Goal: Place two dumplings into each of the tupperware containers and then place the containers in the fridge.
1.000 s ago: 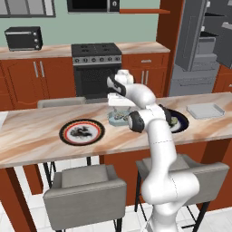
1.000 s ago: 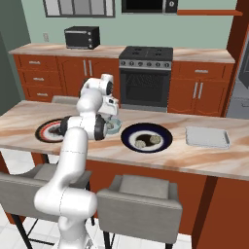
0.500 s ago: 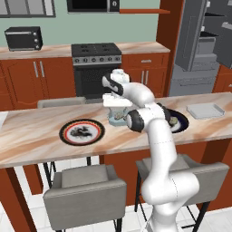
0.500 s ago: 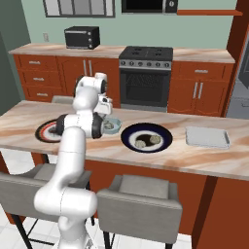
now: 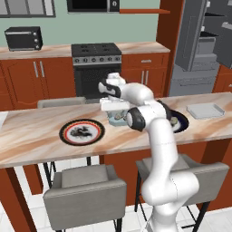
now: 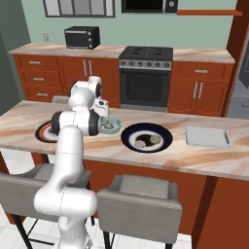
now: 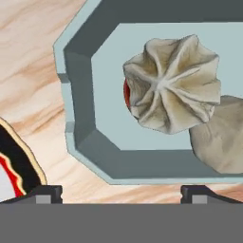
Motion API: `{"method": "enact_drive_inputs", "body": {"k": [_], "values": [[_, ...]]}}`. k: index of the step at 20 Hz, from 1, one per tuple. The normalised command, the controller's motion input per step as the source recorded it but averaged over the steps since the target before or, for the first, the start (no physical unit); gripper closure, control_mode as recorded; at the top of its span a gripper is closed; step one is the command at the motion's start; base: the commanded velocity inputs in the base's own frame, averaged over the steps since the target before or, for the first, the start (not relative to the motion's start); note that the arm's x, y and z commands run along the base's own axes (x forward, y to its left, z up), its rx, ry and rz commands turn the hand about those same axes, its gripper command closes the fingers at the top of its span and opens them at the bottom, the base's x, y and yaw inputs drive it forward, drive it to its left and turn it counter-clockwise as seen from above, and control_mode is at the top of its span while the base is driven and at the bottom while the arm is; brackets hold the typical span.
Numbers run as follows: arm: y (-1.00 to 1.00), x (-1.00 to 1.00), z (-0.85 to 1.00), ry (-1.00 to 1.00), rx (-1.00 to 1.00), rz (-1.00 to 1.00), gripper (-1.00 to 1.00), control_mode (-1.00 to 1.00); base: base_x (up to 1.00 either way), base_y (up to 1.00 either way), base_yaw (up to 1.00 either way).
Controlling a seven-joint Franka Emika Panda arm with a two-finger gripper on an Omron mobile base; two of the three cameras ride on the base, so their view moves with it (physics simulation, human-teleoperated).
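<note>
My gripper (image 7: 121,193) hangs open just above the pale blue tupperware container (image 7: 80,95), and nothing sits between its fingertips (image 7: 47,192). Two dumplings lie in that tub: a pleated one (image 7: 173,90) and another (image 7: 223,137) at the right edge. From the left base view the gripper (image 5: 114,111) is over the same tub (image 5: 118,119) on the island. The flatter grey tupperware container (image 6: 207,136) lies further right. Two more dumplings (image 6: 141,144) rest on the dark-blue plate (image 6: 163,133). The fridge (image 5: 204,41) stands open at the back right.
A red-and-black-rimmed plate (image 5: 82,132) lies left of the blue tub, its rim (image 7: 9,171) close to the gripper. Two grey stools (image 5: 86,190) stand at the island's near side. The oven (image 6: 145,78) and a toaster oven (image 6: 81,37) are behind.
The hand has drifted slightly left and down over the pale blue tub. Its jaws stay wide and the dumplings in the tub have not moved.
</note>
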Motion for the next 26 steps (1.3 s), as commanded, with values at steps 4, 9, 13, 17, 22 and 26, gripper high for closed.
{"method": "enact_drive_inputs", "body": {"k": [4, 9, 13, 17, 22, 26], "values": [[0.06, -0.07, -0.20, -0.30, 0.01, 0.16, -1.00, -1.00, 0.00, 0.00, 0.00], [0.05, -0.04, -0.20, -0.19, 0.11, 0.14, -1.00, -1.00, 0.00, 0.00, 0.00], [0.10, 0.00, -0.23, -0.11, 0.07, 0.15, -1.00, -1.00, 0.00, 0.00, 0.00], [0.28, 0.00, -0.03, -0.04, 0.00, 0.08, -1.00, -1.00, 0.00, 0.00, 0.00], [0.21, 0.06, 0.00, -0.01, 0.00, 0.07, -1.00, -1.00, 0.00, 0.00, 0.00], [0.00, 0.24, 0.00, -0.04, 0.00, 0.12, -1.00, -1.00, 0.00, 0.00, 0.00]]}}
